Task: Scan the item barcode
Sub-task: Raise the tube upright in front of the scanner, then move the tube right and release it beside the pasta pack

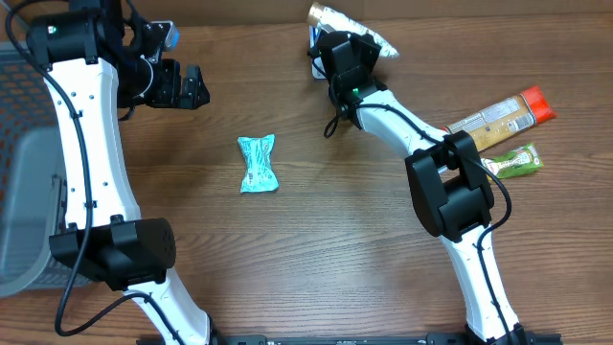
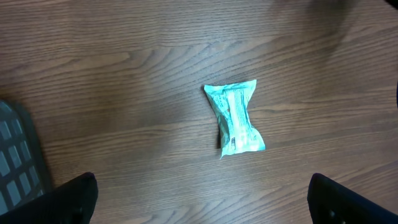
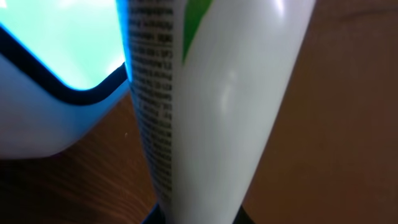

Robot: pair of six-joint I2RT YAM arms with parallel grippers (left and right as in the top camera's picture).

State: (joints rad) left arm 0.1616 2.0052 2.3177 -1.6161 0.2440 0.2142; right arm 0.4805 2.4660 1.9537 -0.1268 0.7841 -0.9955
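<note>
**Clerk:** Entry one, the arms. Pose?

**Checker:** The right arm reaches from the near right edge, over its elbow, to the far centre of the table. The right gripper [image 1: 335,38] is clamped tight on the white pouch [image 1: 351,19]. The left arm rises along the left side and bends right at the far end. The left gripper [image 1: 192,86] hangs over bare wood with its jaws spread wide and nothing between them.

**Clerk:** Entry two, the pouch. Position and appearance?

**Checker:** It is at the far centre, held in the right gripper. From overhead it looks white with a gold sheen. The right wrist view shows a smooth white face, a column of small black print down one edge and a green patch near the top. No barcode can be made out. Just left of it is a white device [image 3: 56,118] with a black-rimmed panel glowing pale green.

**Clerk:** Entry three, the loose stock?

**Checker:** A teal packet [image 1: 257,164], pinched at the waist, lies flat left of centre. An orange-tipped bar [image 1: 503,115] and a green packet [image 1: 514,161] lie near each other at the right edge.

**Clerk:** Entry four, containers?

**Checker:** A grey mesh basket [image 1: 21,182] sits at the left edge, and its contents cannot be made out.
</note>
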